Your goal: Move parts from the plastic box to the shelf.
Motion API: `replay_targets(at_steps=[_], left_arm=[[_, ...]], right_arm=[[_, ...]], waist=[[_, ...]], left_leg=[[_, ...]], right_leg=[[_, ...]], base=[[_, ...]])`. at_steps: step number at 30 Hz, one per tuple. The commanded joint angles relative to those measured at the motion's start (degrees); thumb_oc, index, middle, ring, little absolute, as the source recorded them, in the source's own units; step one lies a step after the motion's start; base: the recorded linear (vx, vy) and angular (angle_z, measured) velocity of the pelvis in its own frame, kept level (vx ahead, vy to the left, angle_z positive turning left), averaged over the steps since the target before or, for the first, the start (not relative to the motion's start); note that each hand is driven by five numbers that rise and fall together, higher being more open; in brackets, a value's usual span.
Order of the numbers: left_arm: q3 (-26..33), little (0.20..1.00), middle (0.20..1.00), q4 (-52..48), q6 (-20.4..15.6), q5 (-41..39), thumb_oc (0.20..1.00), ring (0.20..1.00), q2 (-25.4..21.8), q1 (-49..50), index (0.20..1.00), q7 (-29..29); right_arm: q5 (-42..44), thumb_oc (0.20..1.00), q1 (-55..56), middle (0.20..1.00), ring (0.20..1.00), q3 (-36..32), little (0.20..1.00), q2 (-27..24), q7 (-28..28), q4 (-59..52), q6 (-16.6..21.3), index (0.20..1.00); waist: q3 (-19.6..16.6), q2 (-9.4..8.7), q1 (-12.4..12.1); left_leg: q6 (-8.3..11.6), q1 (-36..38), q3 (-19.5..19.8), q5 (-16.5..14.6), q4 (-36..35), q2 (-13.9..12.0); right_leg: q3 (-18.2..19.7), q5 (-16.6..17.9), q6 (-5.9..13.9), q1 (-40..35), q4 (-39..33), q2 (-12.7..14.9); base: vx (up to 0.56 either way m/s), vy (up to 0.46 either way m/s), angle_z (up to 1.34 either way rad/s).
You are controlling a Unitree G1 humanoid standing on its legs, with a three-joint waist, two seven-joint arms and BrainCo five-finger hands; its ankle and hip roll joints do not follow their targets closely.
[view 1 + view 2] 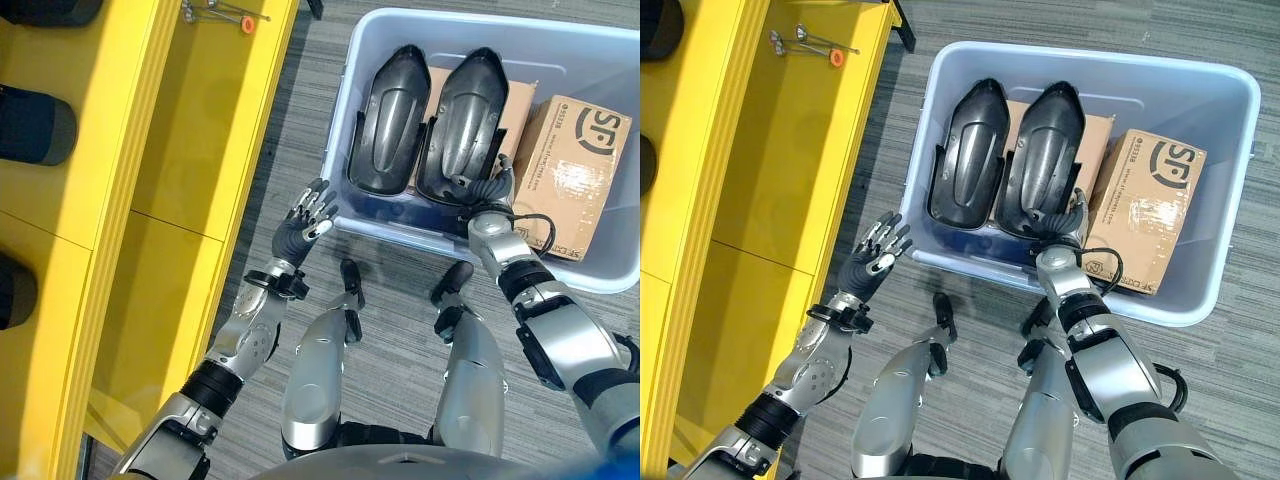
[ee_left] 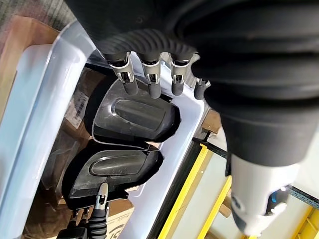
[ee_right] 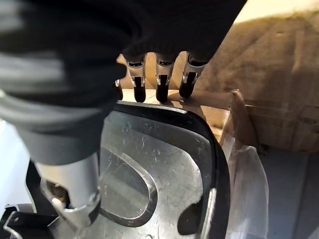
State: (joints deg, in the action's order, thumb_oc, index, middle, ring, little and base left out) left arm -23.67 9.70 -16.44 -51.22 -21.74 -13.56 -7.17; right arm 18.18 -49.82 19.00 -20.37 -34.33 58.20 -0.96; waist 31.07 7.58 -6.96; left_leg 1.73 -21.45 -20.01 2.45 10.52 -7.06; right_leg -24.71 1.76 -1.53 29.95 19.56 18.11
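Black part under right robot hand

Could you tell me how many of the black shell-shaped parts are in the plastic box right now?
2. One black part lies toward the box's left side; the second black part lies beside it, with the right hand at its near end. The cardboard boxes could hide others.

print: a large dark round logo with small lines beside it is showing on the top of the cardboard box | place: it is lying at the right side of the plastic box | small lines: too fine to read | other readable signs: none are showing
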Motion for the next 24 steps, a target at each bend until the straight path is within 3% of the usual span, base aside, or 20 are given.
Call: replay_targets(at_steps=[1, 3, 9, 15, 18, 24], left_arm=[[-2.51, 1.0, 1.0, -2.54, -1.76, -0.11, 1.0, 1.0, 1.37, -0.47, 1.0, -1.22], [-2.73, 1.0, 1.0, -2.73, -1.44, -0.22, 1.0, 1.0, 1.27, -0.65, 1.0, -0.8], [-3.35, 1.0, 1.0, -3.39, -1.61, -0.27, 1.0, 1.0, 1.12, -0.93, 1.0, -0.09], [-4.43, 1.0, 1.0, -4.28, -1.49, -0.27, 1.0, 1.0, 1.05, -1.5, 1.0, 1.32], [-5.13, 1.0, 1.0, -4.49, -1.61, -0.06, 1.0, 1.0, 1.07, -1.77, 1.0, 1.69], [-5.83, 1.0, 1.0, -4.7, -2.17, -0.79, 1.0, 1.0, 0.66, -2.02, 1.0, 1.85]], right_arm=[[1.48, 1.0, -2.13, 1.0, 1.0, 1.62, 1.0, -0.38, -0.09, 3.08, -0.56, 1.0], [3.91, 1.0, -2.97, 1.0, 1.0, 0.91, 1.0, -0.58, -2.27, 3.77, -0.42, 1.0], [0.61, 1.0, -4.76, 1.0, 1.0, -0.05, 1.0, -1.55, -5.98, 4.44, -0.31, 1.0], [-2.85, 1.0, -7.02, 1.0, 1.0, 0.27, 1.0, -3.1, -8.52, 5.39, -3.42, 1.0], [-3.82, 1.0, -8.24, 1.0, 1.0, 1.88, 1.0, -4.12, -8.82, 6.38, -7.01, 1.0], [-2.92, 1.0, -9.15, 1.0, 1.0, 2.92, 1.0, -5.32, -9.83, 7.59, -8.76, 1.0]], waist=[[-1.28, 4.24, -1.45], [-1.28, 4.3, -1.68], [-1.28, 4.47, -1.91], [-1.28, 4.79, -2.22], [-1.28, 5.02, -2.54], [-1.28, 5.1, -2.93]], left_leg=[[2.51, -4.36, 1.2, 0.07, -0.04, -2.09], [2.52, -5.18, 1.26, 0.04, 0.31, -2.16], [2.51, -6.6, 1.47, -0.02, 0.82, -2.18], [2.53, -8.42, 1.5, -0.09, 1.55, -2.39], [2.63, -9.62, 1.42, -0.06, 1.98, -2.58], [2.55, -11.22, 1.47, 0.04, 2.17, -2.59]], right_leg=[[3.7, -7.09, 7.29, 1.04, 10.12, 3.74], [3.64, -7.2, 7.27, 1.73, 10.66, 3.88], [3.57, -7.21, 7.45, 2.95, 11.28, 4.12], [3.49, -7.11, 7.73, 4.52, 11.9, 4.58], [3.25, -7.05, 7.79, 5.46, 12.22, 4.89], [2.96, -6.93, 8.03, 6.6, 12.39, 5.11]], base=[[0.0, 0.0, 0.0], [0.01, 0.012, 0.02], [0.0, 0.0, 0.0], [0.01, 0.009, 0.03], [0.02, 0.033, 0.05], [0.01, 0.025, 0.04]])
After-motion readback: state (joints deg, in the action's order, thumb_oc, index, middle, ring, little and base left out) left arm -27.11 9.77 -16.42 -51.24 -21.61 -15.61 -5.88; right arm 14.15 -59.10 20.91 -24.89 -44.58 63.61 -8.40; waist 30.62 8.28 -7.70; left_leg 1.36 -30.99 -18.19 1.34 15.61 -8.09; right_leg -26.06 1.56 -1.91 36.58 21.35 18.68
